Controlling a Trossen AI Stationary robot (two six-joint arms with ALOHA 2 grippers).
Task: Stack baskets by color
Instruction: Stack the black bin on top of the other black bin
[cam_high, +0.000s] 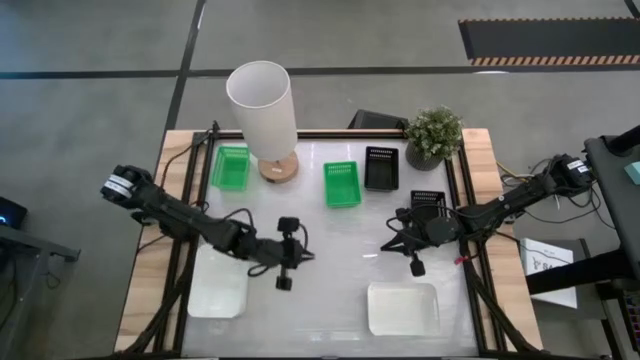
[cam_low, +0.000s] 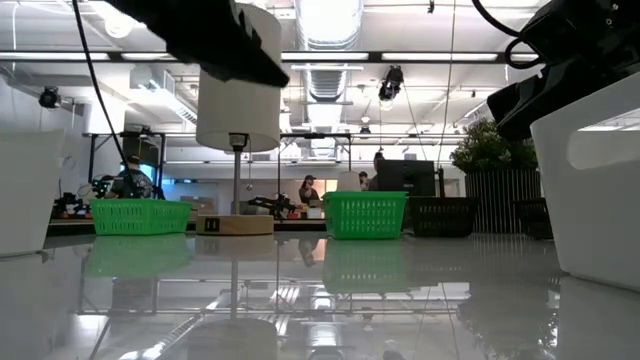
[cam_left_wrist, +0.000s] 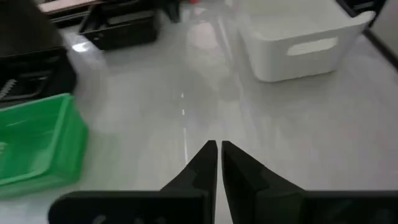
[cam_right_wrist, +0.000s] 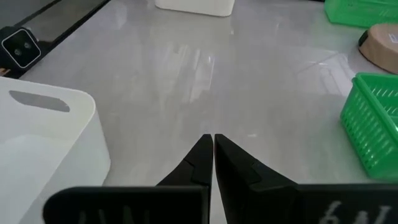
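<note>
High view places six baskets around the lamp (cam_high: 262, 112): one green basket (cam_high: 231, 167) just left of its base, a second green basket (cam_high: 342, 184) to its right, two black baskets (cam_high: 381, 168) beyond that, and two white baskets (cam_high: 219, 281) nearer the front edge. Left gripper (cam_high: 284, 282) and right gripper (cam_high: 416, 267) hang over bare table in front of the lamp, both clenched and empty.
</note>
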